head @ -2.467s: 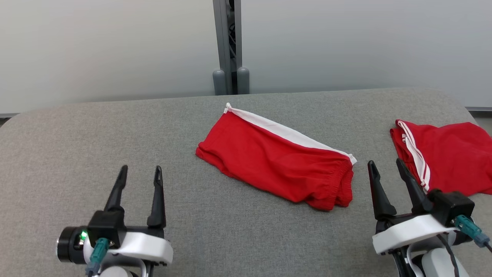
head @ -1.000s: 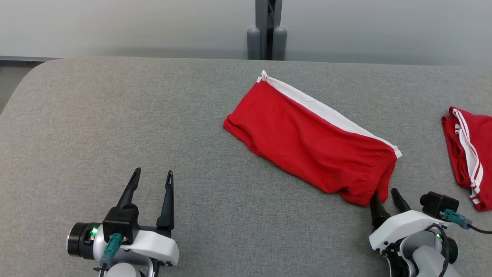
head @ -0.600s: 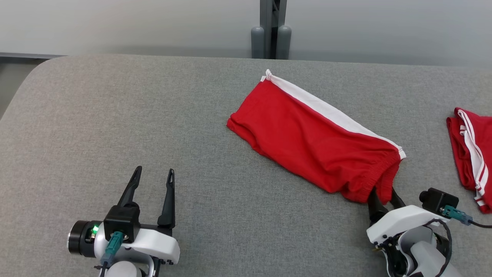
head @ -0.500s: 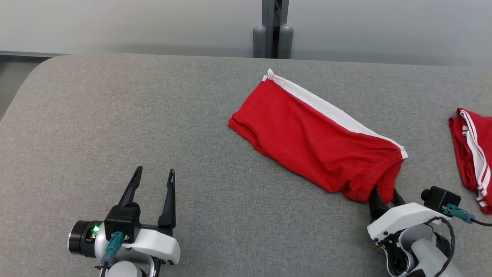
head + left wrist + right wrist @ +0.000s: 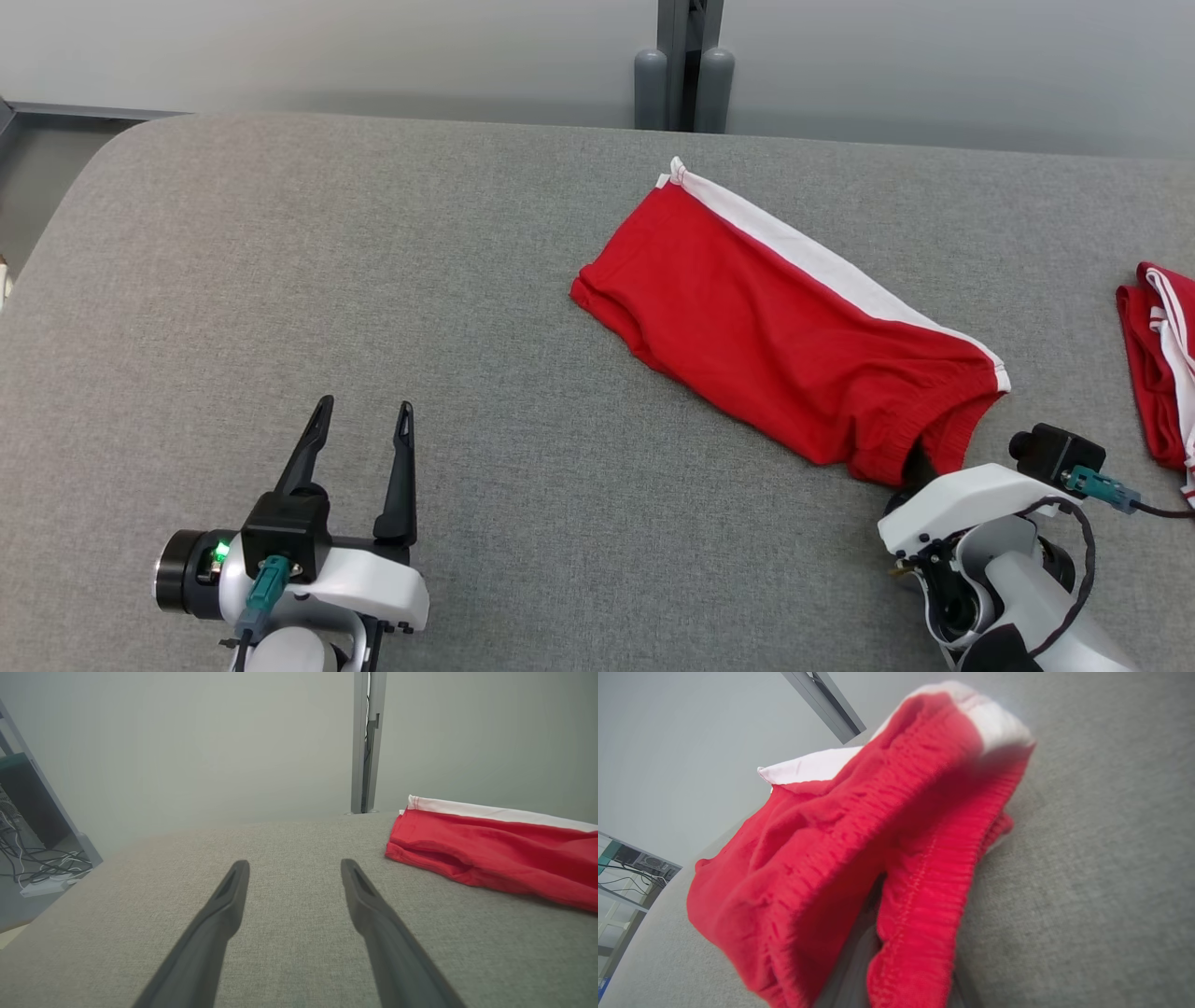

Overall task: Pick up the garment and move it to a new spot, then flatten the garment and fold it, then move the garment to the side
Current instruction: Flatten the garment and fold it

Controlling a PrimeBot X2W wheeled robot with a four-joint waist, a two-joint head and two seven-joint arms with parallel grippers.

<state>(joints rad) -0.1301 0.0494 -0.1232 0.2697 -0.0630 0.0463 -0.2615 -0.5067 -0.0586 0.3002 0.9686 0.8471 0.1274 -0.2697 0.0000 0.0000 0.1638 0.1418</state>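
The red shorts (image 5: pixel 775 327) with a white side stripe lie folded and slanted across the middle-right of the grey padded table (image 5: pixel 327 261). My right gripper (image 5: pixel 922 455) is at their near waistband end, its fingers buried in the cloth. In the right wrist view the elastic waistband (image 5: pixel 920 882) runs down between the two narrowly spaced fingers, so the gripper (image 5: pixel 901 952) is closing on it. My left gripper (image 5: pixel 364 406) rests open at the lower left, well clear of the shorts (image 5: pixel 490 858), with nothing between its fingers (image 5: pixel 224 914).
A second red garment with white stripes (image 5: pixel 1158 373) lies at the table's right edge. A grey post (image 5: pixel 686 65) stands behind the table against the pale wall. Cables and a power strip (image 5: pixel 42 877) lie on the floor beyond the table's left end.
The head camera has panned left and down. My right gripper has dropped and pushed forward into the shorts' waistband, narrowing around it. The left gripper has dropped a little.
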